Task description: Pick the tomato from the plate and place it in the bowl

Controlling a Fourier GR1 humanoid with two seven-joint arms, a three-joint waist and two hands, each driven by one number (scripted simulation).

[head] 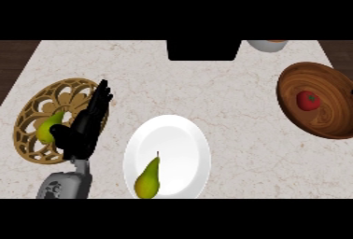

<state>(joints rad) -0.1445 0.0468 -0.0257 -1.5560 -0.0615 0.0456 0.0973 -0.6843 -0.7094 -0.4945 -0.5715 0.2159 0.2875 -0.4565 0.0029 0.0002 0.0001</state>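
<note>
At the counter's right edge, the tomato [308, 100] lies inside the wooden bowl [293, 86]; nothing is held by the one hand in view.

Head view: the left hand [88, 122] stands near the counter's left edge, fingers straight and relaxed, holding nothing, in front of an ornate lattice plate [31, 140] that carries a green pear [48, 128]. A white plate [180, 135] near the front edge, mid-counter, bears only a second pear [147, 179]. The right hand shows nowhere. A black block [204, 50] and part of a pale dish [265, 45] sit at the back edge. Judgement: placement looks done. Risks from here: the left hand, so close to the lattice plate, could nudge it or its pear if it moves; and any fresh reach at the white plate would find only the pear, the wrong fruit.
</note>
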